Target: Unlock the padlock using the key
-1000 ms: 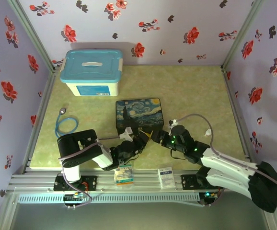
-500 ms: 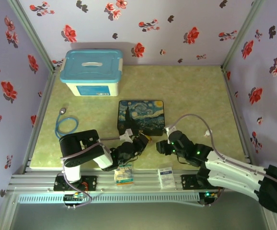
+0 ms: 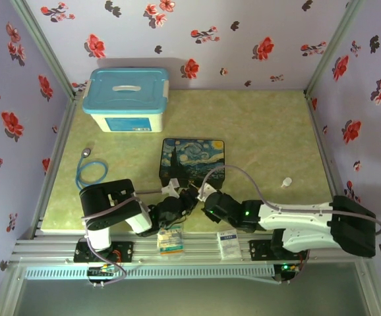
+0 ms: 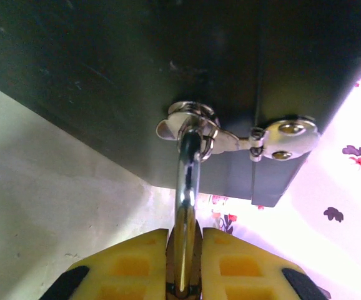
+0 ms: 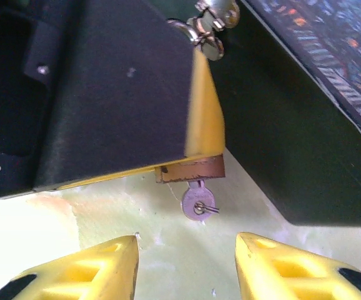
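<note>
The brass padlock (image 4: 185, 262) is clamped edge-on by my left gripper (image 4: 185, 234). Its silver shackle (image 4: 185, 178) runs up through the metal latch (image 4: 230, 134) of the painted box (image 3: 192, 157). In the right wrist view the padlock's brown underside (image 5: 190, 170) pokes out under the left gripper's finger. The key (image 5: 198, 202) hangs from that underside, its round grey head with a small ring pointing down. My right gripper (image 5: 187, 253) stands open just below the key, one yellow finger on each side, touching nothing. From above, the two grippers (image 3: 180, 199) (image 3: 208, 201) meet at the box's front edge.
A white tub with a blue lid (image 3: 126, 99) stands at the back left. A blue coiled cable (image 3: 90, 172) lies by the left wall. Two small cards (image 3: 170, 239) (image 3: 228, 241) rest on the front rail. A small white piece (image 3: 285, 182) lies to the right.
My right arm has swung left and low, bringing its gripper in front of the padlock's key end, and its jaws have narrowed somewhat. The left gripper kept its hold.
</note>
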`<state>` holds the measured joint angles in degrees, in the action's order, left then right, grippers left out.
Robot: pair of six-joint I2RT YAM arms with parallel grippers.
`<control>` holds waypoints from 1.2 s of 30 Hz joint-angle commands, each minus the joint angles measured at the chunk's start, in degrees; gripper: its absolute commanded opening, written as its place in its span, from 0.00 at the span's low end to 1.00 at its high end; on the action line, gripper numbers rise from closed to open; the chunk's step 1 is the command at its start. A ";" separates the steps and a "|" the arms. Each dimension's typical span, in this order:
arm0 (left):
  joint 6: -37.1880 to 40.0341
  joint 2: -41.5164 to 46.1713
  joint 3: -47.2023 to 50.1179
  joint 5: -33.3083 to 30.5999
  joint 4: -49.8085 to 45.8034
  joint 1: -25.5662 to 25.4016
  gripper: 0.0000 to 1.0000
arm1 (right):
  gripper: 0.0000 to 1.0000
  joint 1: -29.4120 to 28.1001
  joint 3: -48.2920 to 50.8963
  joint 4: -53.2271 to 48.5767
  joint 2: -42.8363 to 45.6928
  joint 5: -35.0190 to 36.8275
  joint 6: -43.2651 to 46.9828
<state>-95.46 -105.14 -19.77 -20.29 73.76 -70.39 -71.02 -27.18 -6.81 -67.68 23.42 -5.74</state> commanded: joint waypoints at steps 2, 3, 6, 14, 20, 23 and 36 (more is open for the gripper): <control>0.89 1.50 1.05 -0.54 1.32 0.12 0.00 | 0.44 -1.52 -1.46 5.22 -3.88 5.07 7.62; 0.73 1.51 1.02 -0.54 1.34 0.13 0.00 | 0.43 -1.58 -2.01 5.80 -5.17 5.64 8.52; 0.89 1.60 0.91 -0.38 1.31 0.04 0.00 | 0.38 -1.79 -4.07 6.67 -9.73 8.09 10.83; 0.36 1.57 0.96 -0.21 1.40 -0.36 0.00 | 0.23 -2.12 -5.35 11.11 -12.41 9.89 11.50; 0.70 2.47 1.30 0.26 1.48 -0.36 0.00 | 0.12 -1.34 -1.73 14.86 -11.25 4.58 6.17; 0.69 2.73 1.80 0.57 1.51 -0.32 0.00 | 0.11 0.03 1.39 18.30 -8.04 -1.82 2.20; 4.03 2.23 2.29 1.02 1.04 -0.30 0.00 | 0.11 11.17 11.65 26.63 2.08 -21.67 -8.74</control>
<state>-94.30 -103.11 -17.80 -19.22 73.67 -70.52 -60.27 -15.14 18.98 -64.77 4.73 -11.79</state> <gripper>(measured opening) 0.137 0.108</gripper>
